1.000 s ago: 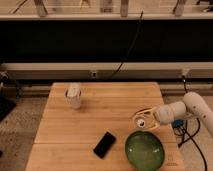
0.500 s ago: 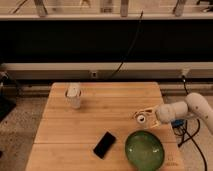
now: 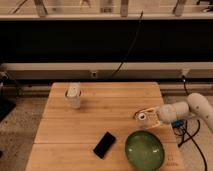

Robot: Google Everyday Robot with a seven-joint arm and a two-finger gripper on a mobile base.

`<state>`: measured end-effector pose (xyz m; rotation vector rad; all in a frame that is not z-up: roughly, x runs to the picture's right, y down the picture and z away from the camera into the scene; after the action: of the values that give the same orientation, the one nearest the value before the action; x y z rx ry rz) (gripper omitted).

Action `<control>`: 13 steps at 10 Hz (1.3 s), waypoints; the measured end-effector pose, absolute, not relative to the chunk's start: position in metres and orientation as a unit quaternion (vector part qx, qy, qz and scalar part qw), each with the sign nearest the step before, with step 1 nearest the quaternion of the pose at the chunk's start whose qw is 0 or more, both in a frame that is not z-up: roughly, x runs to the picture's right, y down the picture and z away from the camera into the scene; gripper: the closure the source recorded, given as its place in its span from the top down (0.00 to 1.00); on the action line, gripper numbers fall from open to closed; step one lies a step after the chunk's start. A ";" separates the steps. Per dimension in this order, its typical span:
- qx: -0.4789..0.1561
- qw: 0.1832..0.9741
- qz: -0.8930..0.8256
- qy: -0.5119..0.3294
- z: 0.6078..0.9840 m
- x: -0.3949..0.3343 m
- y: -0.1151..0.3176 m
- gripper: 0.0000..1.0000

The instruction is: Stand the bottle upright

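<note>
Pale bottle (image 3: 144,117) | gripped sideways by pincer (image 3: 142,118) | unmoved since before | near green bowl (image 3: 145,150)

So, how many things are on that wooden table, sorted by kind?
Bottle: 1, at the gripper near the right edge of the table
White cup: 1
Black phone: 1
Green bowl: 1
Total: 4

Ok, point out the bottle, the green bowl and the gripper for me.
bottle (image 3: 143,117), camera view, on its round white cap.
green bowl (image 3: 145,151), camera view, on its bare inner wall.
gripper (image 3: 150,117), camera view, on its front end, at the bottle just behind the bowl.
</note>
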<state>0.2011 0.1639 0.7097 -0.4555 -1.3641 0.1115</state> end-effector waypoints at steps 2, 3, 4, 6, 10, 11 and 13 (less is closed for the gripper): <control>-0.216 0.747 0.060 -0.626 0.712 0.203 0.163 0.05; -0.222 0.743 0.065 -0.628 0.715 0.203 0.162 0.05; -0.227 0.741 0.068 -0.628 0.717 0.202 0.162 0.05; -0.236 0.738 0.074 -0.628 0.721 0.202 0.161 0.05; -0.250 0.737 0.087 -0.623 0.732 0.203 0.160 0.05; -0.253 0.736 0.091 -0.621 0.734 0.204 0.160 0.05; -0.259 0.734 0.099 -0.620 0.739 0.207 0.160 0.05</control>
<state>0.2069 0.1604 0.7390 -0.5692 -1.3625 0.2173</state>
